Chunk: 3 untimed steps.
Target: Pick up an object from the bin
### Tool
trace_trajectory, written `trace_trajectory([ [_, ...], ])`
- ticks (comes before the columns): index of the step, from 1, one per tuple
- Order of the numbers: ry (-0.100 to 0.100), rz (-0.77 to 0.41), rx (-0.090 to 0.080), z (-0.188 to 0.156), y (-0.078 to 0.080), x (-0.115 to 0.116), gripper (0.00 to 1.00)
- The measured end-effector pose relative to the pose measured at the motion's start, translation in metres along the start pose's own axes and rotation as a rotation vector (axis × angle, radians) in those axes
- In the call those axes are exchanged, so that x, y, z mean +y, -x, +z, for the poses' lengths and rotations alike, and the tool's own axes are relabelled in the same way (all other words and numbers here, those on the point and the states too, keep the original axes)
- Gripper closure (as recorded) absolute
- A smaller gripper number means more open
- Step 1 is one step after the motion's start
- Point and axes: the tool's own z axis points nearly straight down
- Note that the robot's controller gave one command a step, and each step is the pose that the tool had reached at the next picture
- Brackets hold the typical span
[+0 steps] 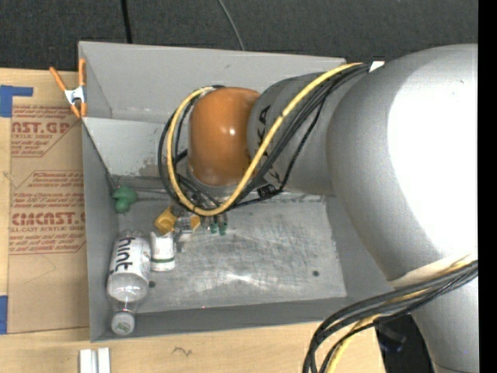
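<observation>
One clear bottle [128, 266] lies in the bin [272, 263]. Beside it is one white cup [162, 252]; above it, one yellow piece [165, 221] and one green lump [123, 200]. The jaws hang beyond the cup; I cannot tell whether they are clenched.

This looks like a robotics lab or test cell. A big grey industrial arm [404, 154] reaches in from the right, with an orange wrist cover [221, 134] and yellow and black cables [255, 173] looped round it. Below it sits a scuffed grey metal bin [264, 274], and a black backdrop [311, 6] hangs on the far side.
</observation>
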Motion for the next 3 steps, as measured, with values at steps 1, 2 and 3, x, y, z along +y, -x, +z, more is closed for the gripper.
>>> trace_trajectory([
  [1, 0.0, -0.108, 0.014, -0.022, -0.015, -0.002, 1.0],
  [2, 0.005, -0.088, 0.002, -0.037, -0.033, -0.007, 1.0],
  [3, 0.003, -0.126, 0.008, -0.025, -0.039, -0.008, 1.0],
])
